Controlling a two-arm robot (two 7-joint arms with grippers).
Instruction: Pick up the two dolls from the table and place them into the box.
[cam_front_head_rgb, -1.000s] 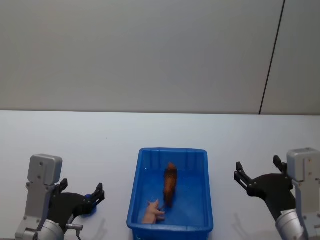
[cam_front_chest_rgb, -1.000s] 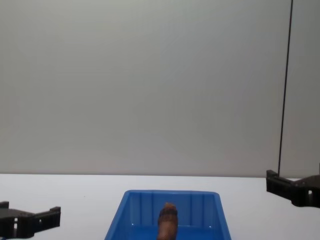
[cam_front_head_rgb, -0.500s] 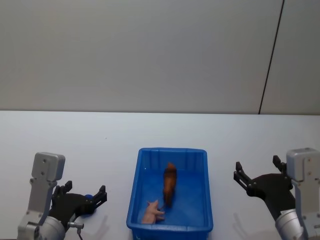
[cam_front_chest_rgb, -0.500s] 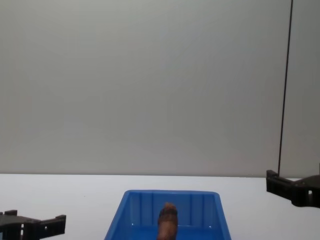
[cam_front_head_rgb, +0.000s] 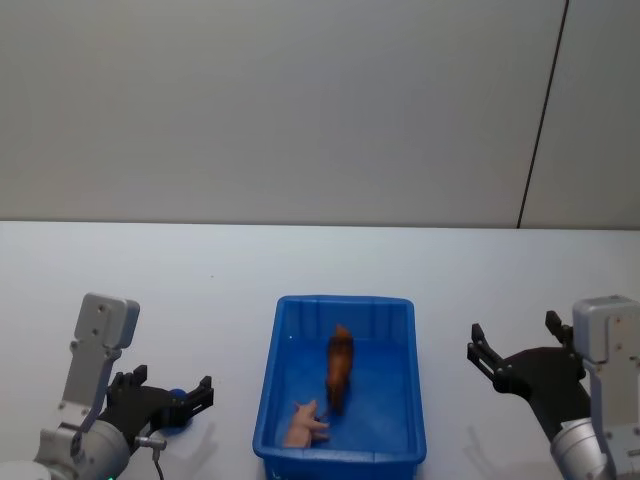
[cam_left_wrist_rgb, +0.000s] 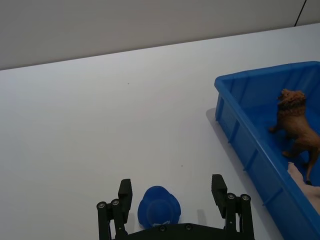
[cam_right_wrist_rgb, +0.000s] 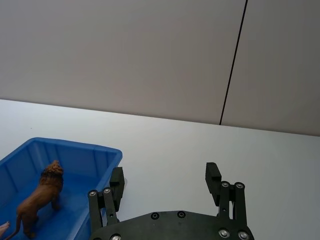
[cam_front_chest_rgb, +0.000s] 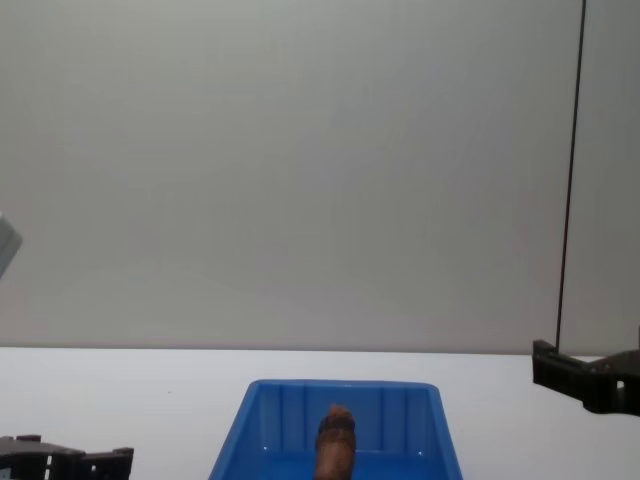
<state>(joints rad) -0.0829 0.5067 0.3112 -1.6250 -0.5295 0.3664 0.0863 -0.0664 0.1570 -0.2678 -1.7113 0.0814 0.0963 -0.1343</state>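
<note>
Head view sets the blue box low in the middle of the frame, resting on the white table. Both dolls lie inside it. The reddish-brown lion stands upright on the box floor near the middle, and the pale peach doll lies just beside its lower end, toward the lower left corner of the box, close to the near wall.

At the lower left of the frame the left tool hangs over the table, well apart from the box, its fingers spread with nothing between them. A small round blue object on the table shows by them. In the left wrist view the same two fingers stand apart over the table, with that blue object lying on it below them; the box wall and the lion appear at the right of that frame, and a sliver of the peach doll at its lower right edge.

At the lower right of the head view the right tool is held beside the box, fingers also apart and empty. The right wrist view shows its fingers open above the table, with the box and the lion at the lower left of that frame.

Chest view shows the far end of the box at the bottom centre with the lion's back rising in it.
</note>
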